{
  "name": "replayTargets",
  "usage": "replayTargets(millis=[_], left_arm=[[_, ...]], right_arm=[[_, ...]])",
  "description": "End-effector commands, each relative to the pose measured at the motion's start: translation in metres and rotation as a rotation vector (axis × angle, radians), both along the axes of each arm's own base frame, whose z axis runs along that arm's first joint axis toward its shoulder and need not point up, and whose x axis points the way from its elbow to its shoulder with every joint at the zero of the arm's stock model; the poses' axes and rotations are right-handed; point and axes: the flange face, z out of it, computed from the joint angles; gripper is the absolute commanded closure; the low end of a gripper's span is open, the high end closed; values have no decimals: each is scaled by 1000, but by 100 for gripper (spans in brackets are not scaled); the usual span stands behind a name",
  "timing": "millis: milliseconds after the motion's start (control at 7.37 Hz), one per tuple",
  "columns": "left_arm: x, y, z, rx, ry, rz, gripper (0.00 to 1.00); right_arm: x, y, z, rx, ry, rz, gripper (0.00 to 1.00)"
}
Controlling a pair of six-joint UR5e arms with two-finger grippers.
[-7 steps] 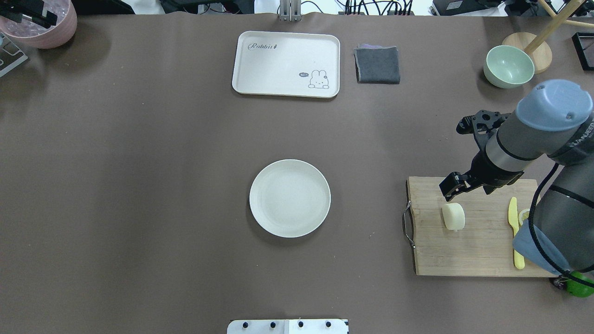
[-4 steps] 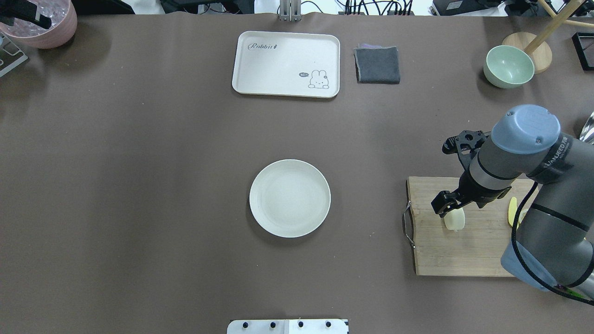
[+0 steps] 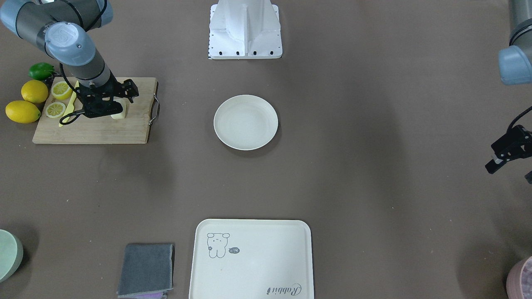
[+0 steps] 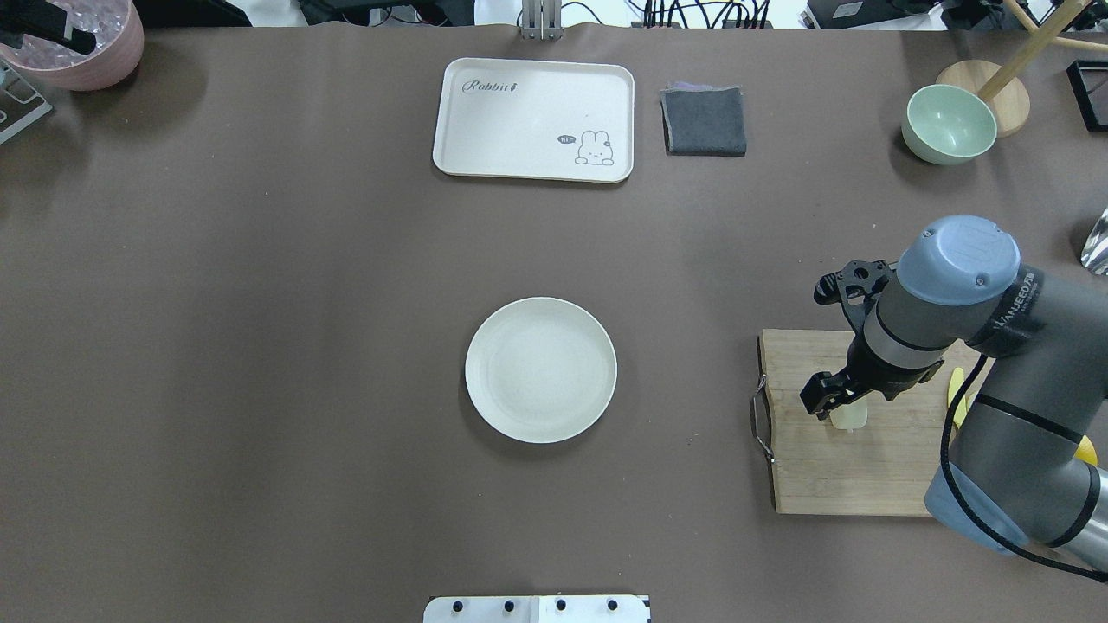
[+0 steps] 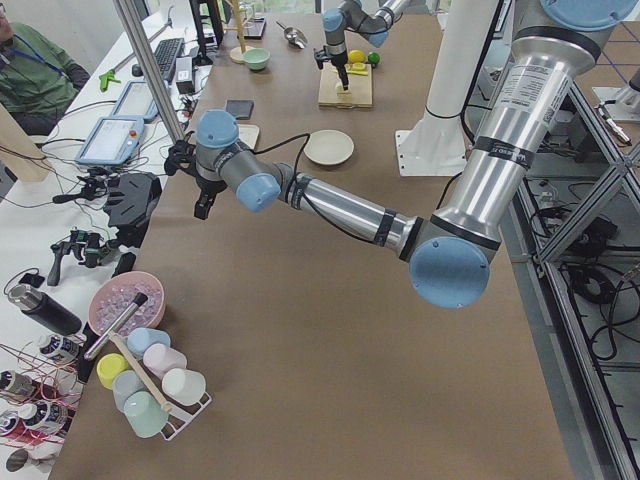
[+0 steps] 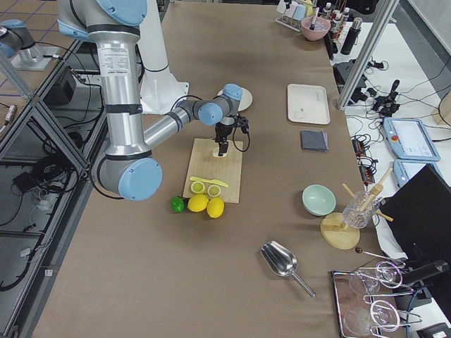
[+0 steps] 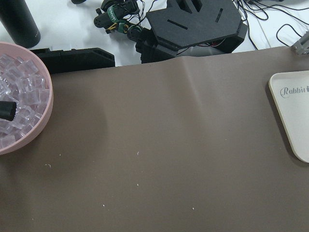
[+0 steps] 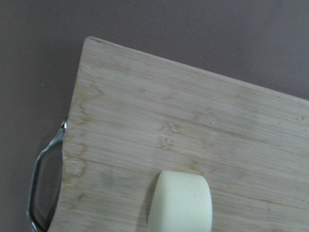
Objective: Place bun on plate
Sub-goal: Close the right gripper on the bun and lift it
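The brown covering [image 4: 260, 346] is stretching over the whole long table, and a person [image 5: 30, 65] is sitting past its far edge among screens and cables. The plate [image 4: 541, 369] is sitting at the centre, its pale face showing plain. On the robot's right the cutting board [image 4: 831, 472] is lying near the table's end, its metal handle [image 4: 760, 424] facing the plate. The bun [image 4: 852, 420] is resting on the wood about mid-board, well apart from the plate. The right gripper [image 4: 829, 401] is hanging straight down over the bun and covering most of it. I cannot tell how far its jaws are parted or whether they are gripping. The wrist view is showing only the bun lying on the board. 2 lemon slices [image 3: 61, 90] and a yellow knife [image 3: 68, 110] are crowding the board's outer end, with 2 lemons [image 3: 35, 91] and a lime [image 3: 40, 70] just beside it. A wide stretch of covering is running between handle and plate. The cream tray [image 4: 534, 119], grey cloth [image 4: 704, 121] and green bowl [image 4: 949, 124] are lining the far edge. The left gripper [image 5: 204, 203] is hovering at the opposite end near the pink bowl [image 4: 86, 52], and its jaws are standing wide open.
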Motion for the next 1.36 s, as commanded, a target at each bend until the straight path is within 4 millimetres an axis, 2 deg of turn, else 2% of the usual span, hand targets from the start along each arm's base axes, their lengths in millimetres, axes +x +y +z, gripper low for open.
replayTargets(millis=[0,136,407,543,679,814,950,1086,1221], left_arm=[[-1,6,11,11,3,1,3],[0,7,10,15,3,2,3],[-1,9,3,33,7,0,3],[-2,9,2,42,-4,-11,3],[-3,10,5,45,-11,-18,3],[-4,14,12,56,-4,-22,3],[-3,16,16,60,-7,-17,3],[-5,17,10,71,-3,-20,3],[-3,18,8,73,2,-16,3]], right_arm=[[-1,0,3,2,3,-9,12],[-1,0,4,5,4,-15,17],[1,2,6,42,-4,-66,37],[1,2,6,44,-5,-65,59],[1,2,3,46,-10,-65,100],[2,1,3,50,-5,-58,100],[9,-2,-8,73,-19,-45,100],[38,-17,-37,102,-69,10,100],[61,-24,-62,137,-111,50,100]])
